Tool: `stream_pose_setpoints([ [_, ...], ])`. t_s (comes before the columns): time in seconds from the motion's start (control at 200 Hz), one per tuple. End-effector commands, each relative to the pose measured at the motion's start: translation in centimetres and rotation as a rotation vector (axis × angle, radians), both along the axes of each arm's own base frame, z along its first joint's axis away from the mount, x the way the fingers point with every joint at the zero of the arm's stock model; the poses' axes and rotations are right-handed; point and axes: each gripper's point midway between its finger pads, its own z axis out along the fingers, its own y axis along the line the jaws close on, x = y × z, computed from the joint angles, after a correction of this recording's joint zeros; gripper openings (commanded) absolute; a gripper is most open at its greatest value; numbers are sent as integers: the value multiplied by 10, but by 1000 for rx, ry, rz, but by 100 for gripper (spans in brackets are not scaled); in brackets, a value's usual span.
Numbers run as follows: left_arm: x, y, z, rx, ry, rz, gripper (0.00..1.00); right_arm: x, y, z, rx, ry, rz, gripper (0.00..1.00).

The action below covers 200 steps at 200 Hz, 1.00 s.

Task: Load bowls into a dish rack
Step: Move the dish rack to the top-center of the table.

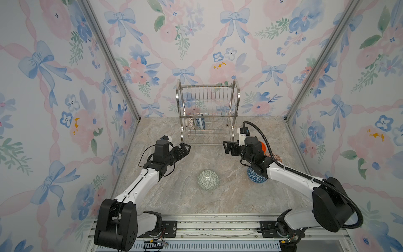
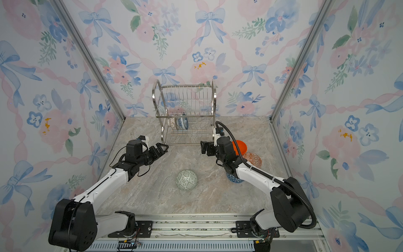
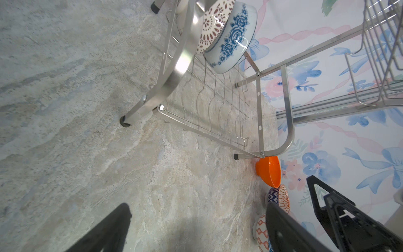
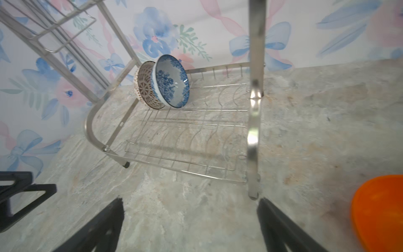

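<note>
Two black-and-white robot arms are reaching across a marble-look table inside a booth lined with floral, bow-print wallpaper.

The left gripper is hovering just off the near left corner of the dish rack. Its jaws are standing spread wide. In the left wrist view, bare tabletop is showing between the two black fingers, so they are pinching nothing and touching nothing.

The right gripper is hovering near the rack's near right leg, facing the left one across a gap. Its jaws are also gaping wide apart and empty. The right wrist view is showing only table between its fingers.

The shiny two-tier wire rack is standing at the back of the table, against the wall. Two bowls are sitting on edge, side by side and touching, at the left end of its lower tier: the white lattice bowl and the blue floral bowl. The upper tier is carrying no bowls.

Four bowls are resting on the table. The green-grey bowl is standing upright near the middle. The blue triangle bowl is sitting partly under the right arm. The plain orange bowl and the red-orange patterned bowl are sitting close together to the right of the rack, behind the right wrist.
</note>
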Motion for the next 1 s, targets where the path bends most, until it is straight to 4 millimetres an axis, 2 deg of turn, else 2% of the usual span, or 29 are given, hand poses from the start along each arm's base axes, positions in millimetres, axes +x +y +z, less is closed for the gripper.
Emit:
stream_pose_setpoints([
  [0.0, -2, -2, 3, 22, -10, -11, 98, 14, -23, -12, -32, 16, -62, 97],
  [0.2, -1, -4, -3, 32, 4, -17, 98, 41, -20, -26, -91, 21, -63, 99],
  [0.32, 0, -3, -5, 37, 8, -18, 97, 55, -15, -30, -99, 9, -67, 88],
  [0.35, 1, -3, -4, 38, 5, -18, 97, 58, -14, -25, -93, -5, -71, 85],
  [0.38, 0, -3, -5, 40, 5, -20, 98, 62, -12, -35, -102, 9, -74, 82],
  [0.56, 0, -3, -7, 49, 6, -22, 98, 77, -9, -36, -102, -31, -95, 67],
  [0.775, -1, -3, -9, 53, 12, -21, 97, 85, -2, -43, -90, -48, -76, 53],
  [0.845, 0, -2, -9, 54, 10, -19, 97, 87, 0, -45, -90, -50, -69, 46],
  [0.995, -1, -2, -9, 56, 10, -20, 97, 86, 2, -50, -93, -48, -54, 38],
])
